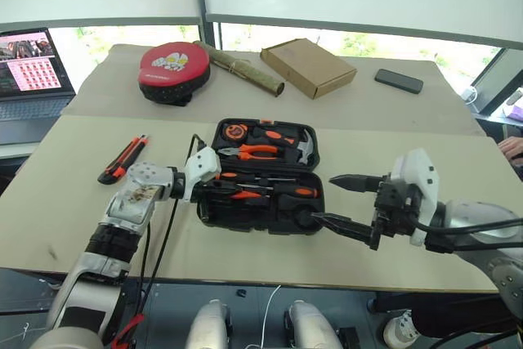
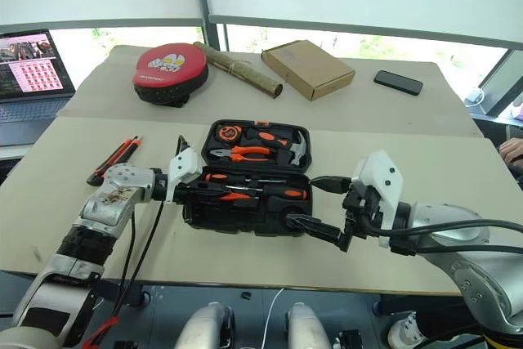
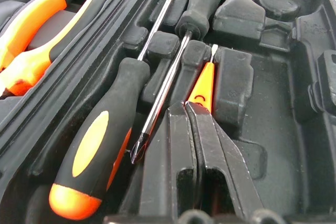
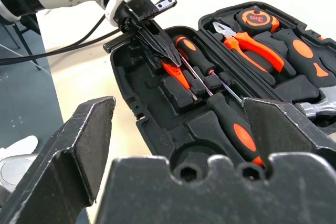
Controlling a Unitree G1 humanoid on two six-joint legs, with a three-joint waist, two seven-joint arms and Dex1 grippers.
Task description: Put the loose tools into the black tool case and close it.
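A black tool case (image 1: 261,173) lies open at the middle of the table (image 1: 73,202). Two black-and-orange screwdrivers (image 3: 105,135) rest in its near half, with a thin orange tester screwdriver (image 3: 203,85) beside them. The left gripper (image 4: 160,48) reaches into that half, fingers pressed together with their tips at the tester's handle. The right gripper (image 1: 339,199) hovers spread wide just beside the case's right end. A utility knife (image 1: 123,158) lies loose on the table, left of the case.

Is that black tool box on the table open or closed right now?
Open. The black tool case lies spread flat, both halves showing: pliers in the far half, screwdrivers in the near half.
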